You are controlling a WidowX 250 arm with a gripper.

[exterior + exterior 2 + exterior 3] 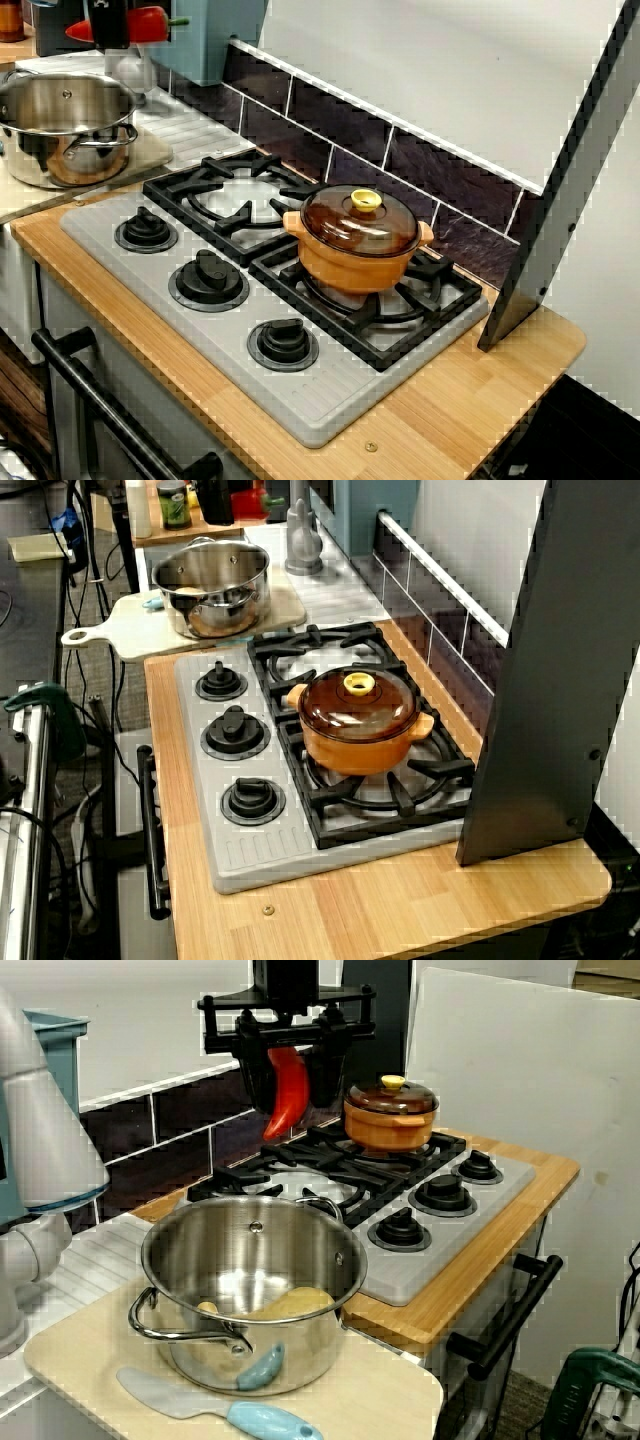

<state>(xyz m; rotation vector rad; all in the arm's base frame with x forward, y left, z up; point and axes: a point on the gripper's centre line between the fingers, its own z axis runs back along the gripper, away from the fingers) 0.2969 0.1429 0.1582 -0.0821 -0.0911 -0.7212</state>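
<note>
As it hangs in the air beyond the steel pot (250, 1260), we see the gripper (290, 1085) closed on a red pepper (285, 1105), tip pointing sideways; an orange lidded pot (390, 1120) sits well apart on the far burner of the stove (440, 1245).

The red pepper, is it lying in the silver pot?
No, the pincer holds the pepper up in the air, outside the pot.
</note>
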